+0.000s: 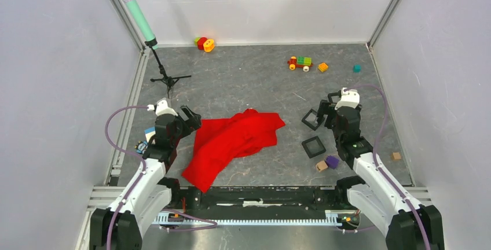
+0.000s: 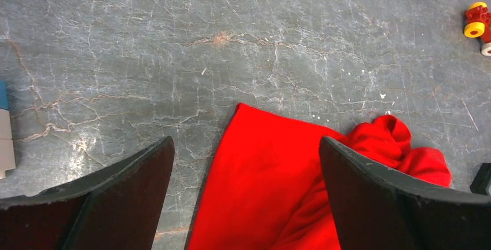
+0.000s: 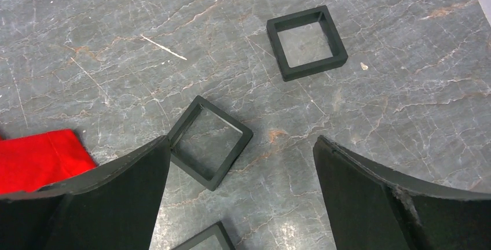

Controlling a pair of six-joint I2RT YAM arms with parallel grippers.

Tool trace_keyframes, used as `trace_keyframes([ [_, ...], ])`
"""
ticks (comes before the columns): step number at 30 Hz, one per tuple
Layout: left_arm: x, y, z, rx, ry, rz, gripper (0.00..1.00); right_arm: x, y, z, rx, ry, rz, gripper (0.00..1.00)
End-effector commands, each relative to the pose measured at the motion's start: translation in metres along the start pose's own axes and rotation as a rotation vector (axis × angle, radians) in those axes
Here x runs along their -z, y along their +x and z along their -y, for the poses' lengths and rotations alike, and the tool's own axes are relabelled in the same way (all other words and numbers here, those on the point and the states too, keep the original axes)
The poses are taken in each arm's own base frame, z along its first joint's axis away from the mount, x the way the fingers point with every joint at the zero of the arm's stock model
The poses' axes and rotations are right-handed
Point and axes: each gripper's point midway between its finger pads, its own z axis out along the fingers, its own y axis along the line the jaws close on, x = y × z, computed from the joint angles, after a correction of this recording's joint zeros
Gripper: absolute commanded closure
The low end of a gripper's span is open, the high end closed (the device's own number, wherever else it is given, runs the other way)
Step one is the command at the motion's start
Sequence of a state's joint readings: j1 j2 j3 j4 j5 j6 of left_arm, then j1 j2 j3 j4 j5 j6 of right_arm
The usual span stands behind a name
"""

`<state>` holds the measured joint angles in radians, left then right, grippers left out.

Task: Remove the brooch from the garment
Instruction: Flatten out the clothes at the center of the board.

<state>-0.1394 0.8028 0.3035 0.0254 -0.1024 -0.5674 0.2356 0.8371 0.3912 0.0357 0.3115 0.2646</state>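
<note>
The red garment [image 1: 234,140] lies crumpled in the middle of the table; it also shows in the left wrist view [image 2: 278,180]. No brooch shows in any view. My left gripper [image 1: 191,118] is open and empty, and hovers at the garment's left edge with its jaws spread wide over the cloth [image 2: 244,146]. My right gripper [image 1: 319,117] is open and empty to the right of the garment [image 3: 35,160], above black square frames [image 3: 209,141].
Black square frames lie at the right [image 1: 313,146], [image 3: 307,43]. A purple block [image 1: 332,161] and a tan block [image 1: 321,166] sit near them. A toy car [image 1: 300,62], an orange block [image 1: 323,67] and a mint microphone on a stand [image 1: 139,15] stand further back.
</note>
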Motion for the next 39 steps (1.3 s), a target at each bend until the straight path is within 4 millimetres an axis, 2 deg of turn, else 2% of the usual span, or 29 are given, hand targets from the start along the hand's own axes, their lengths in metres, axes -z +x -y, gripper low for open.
trace_keyframes([
  [1,0.006,-0.023,0.0,0.014,-0.029,0.082,0.0,0.002,-0.017,0.004,-0.001,0.032,0.025,0.02],
  [5,0.01,-0.016,0.004,0.04,0.025,0.091,0.0,0.004,-0.018,0.001,0.014,0.007,0.026,0.02],
  [8,0.012,-0.012,0.014,0.043,0.104,0.095,0.0,0.004,-0.013,-0.011,0.034,-0.067,0.008,0.02],
  [12,0.014,-0.012,0.019,0.056,0.139,0.104,0.0,0.005,-0.004,-0.052,0.063,-0.296,-0.036,0.02],
  [15,0.014,-0.004,0.038,0.052,0.249,0.068,0.0,0.006,0.002,-0.082,0.074,-0.433,-0.108,0.02],
  [18,0.018,0.003,0.062,0.035,0.381,0.016,0.03,0.007,0.008,-0.109,0.114,-0.503,-0.164,0.12],
  [21,0.016,0.01,0.072,0.037,0.434,-0.038,0.07,0.009,0.015,-0.13,0.144,-0.541,-0.196,0.15],
  [25,0.015,0.018,0.08,0.031,0.469,-0.099,0.13,0.003,0.025,-0.148,0.172,-0.553,-0.235,0.2],
  [29,0.017,0.028,0.078,0.054,0.455,-0.152,0.16,-0.009,0.042,-0.16,0.22,-0.541,-0.296,0.31],
  [32,0.022,0.043,0.067,0.104,0.382,-0.231,0.16,-0.018,0.06,-0.16,0.287,-0.506,-0.37,0.41],
  [35,0.031,0.049,0.053,0.153,0.276,-0.278,0.16,-0.026,0.07,-0.159,0.359,-0.449,-0.393,0.42],
  [39,0.047,0.042,0.042,0.263,0.161,-0.27,0.06,-0.034,0.076,-0.162,0.429,-0.382,-0.405,0.43],
])
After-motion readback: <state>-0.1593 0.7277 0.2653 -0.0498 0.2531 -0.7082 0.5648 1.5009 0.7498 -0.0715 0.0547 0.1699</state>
